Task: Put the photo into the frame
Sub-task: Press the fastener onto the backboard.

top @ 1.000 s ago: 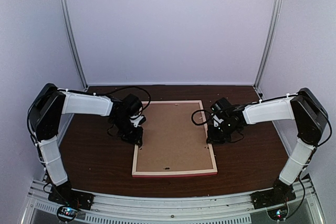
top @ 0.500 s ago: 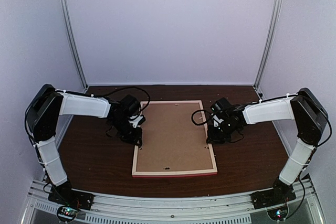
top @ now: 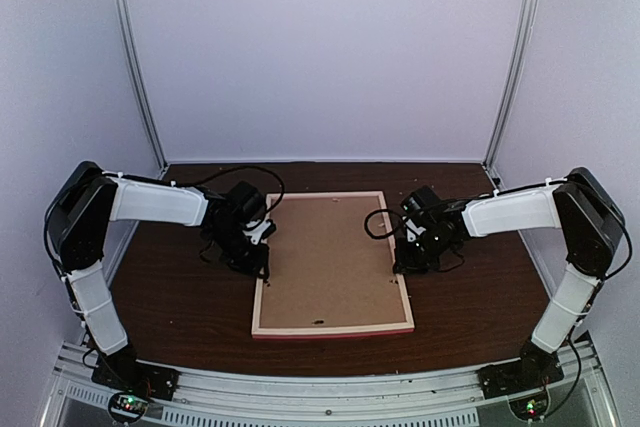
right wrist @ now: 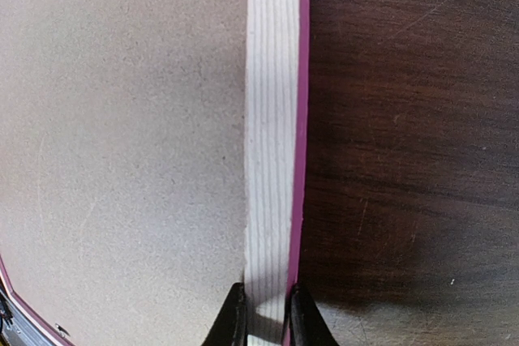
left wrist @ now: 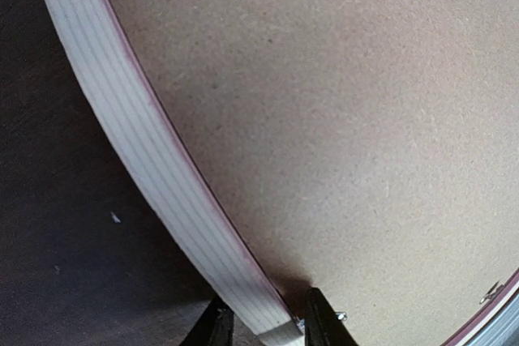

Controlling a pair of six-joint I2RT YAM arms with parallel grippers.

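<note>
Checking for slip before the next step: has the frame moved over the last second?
No. The frame lies where it did: its corners keep the same gaps to the table's back and side edges.

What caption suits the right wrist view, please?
Right fingers pinch the frame by its pale rail, beside the brown backing board.
</note>
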